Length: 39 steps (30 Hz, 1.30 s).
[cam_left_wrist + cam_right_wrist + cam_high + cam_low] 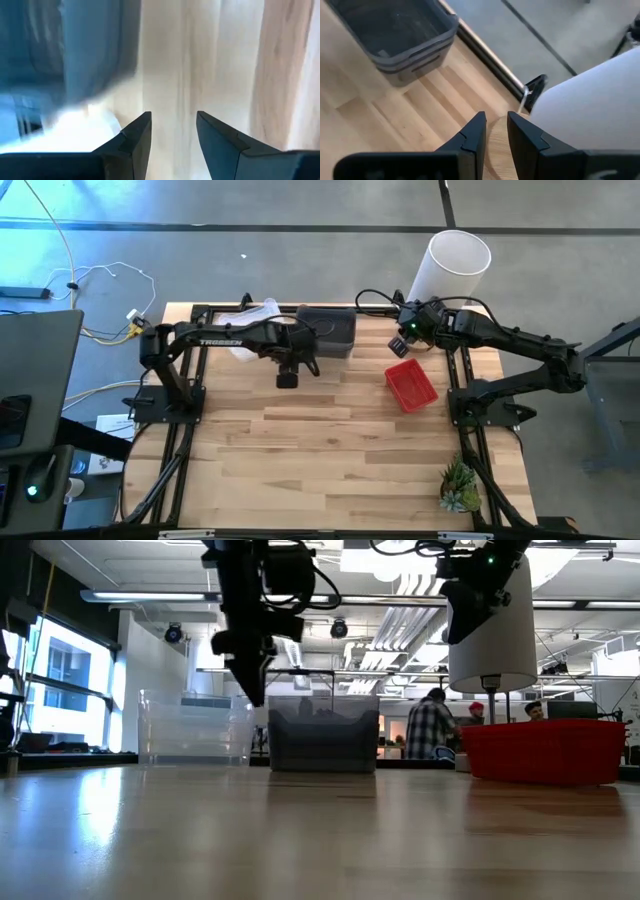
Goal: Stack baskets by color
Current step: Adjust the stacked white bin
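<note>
At the far edge of the pale wooden desk (340, 440), towards its left corner, sit the clear rectangular plastic baskets (252, 328); the low view shows them as one see-through block, and how many are nested there cannot be told. Just beside them, near the middle of the far edge, stand the smoky dark grey translucent baskets (328, 330), already nested, with layered rims showing in the right wrist view.

The left hand (288, 379) hangs above bare wood just in front of the grey baskets, fingers spread with nothing between them. It still has work; the clear baskets sit askew, and it would do best to straighten them.

Further right, the red mesh-sided plastic baskets (411, 385) lie on the desk near its right edge, turned slightly askew; whether this is one basket or several nested cannot be made out.

The right hand (398, 347) hovers above the desk between the grey baskets and the tall white cylinder (450, 270) at the far right corner. Its fingers stand a little apart and pinch nothing. If a red basket still needs seating, that hand should come down square to a short wall and keep away from the cylinder.
</note>
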Motion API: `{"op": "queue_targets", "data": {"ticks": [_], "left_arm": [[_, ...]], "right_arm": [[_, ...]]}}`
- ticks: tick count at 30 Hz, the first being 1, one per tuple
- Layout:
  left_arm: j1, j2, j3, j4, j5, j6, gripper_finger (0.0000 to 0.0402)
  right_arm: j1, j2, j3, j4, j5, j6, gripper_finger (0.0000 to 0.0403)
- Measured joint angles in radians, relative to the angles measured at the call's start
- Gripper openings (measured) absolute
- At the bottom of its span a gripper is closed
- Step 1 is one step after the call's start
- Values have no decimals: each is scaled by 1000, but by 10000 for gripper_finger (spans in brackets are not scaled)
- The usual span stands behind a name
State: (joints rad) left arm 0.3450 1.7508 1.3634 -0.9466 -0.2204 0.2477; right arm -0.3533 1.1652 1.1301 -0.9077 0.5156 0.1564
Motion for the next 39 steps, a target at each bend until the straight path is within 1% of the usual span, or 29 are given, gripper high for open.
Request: {"op": "queue_targets", "data": {"ticks": [3,7,13,19,25,30,37,39], "left_arm": [[0,-33,-30,-48,2,-45,142],[-1,-98,-142,-51,11,-86,142],[3,-195,-308,5,7,-148,142],[32,-219,-403,1,-10,-178,142],[98,-219,-451,1,-113,-167,142],[171,-219,-452,-7,-136,-164,142],[272,-219,-452,-6,-218,-106,142],[299,-219,-452,1,-223,-98,142]], "right_arm": [[0,0,0,0,-34,1,67],[0,0,0,-2,-80,0,67],[0,0,0,-2,-84,1,67],[0,0,0,-1,-84,22,67],[0,0,0,-1,-87,26,67],[0,0,0,-1,-89,26,67],[1,0,0,-1,-164,28,67],[0,0,0,-3,-192,41,67]]}}
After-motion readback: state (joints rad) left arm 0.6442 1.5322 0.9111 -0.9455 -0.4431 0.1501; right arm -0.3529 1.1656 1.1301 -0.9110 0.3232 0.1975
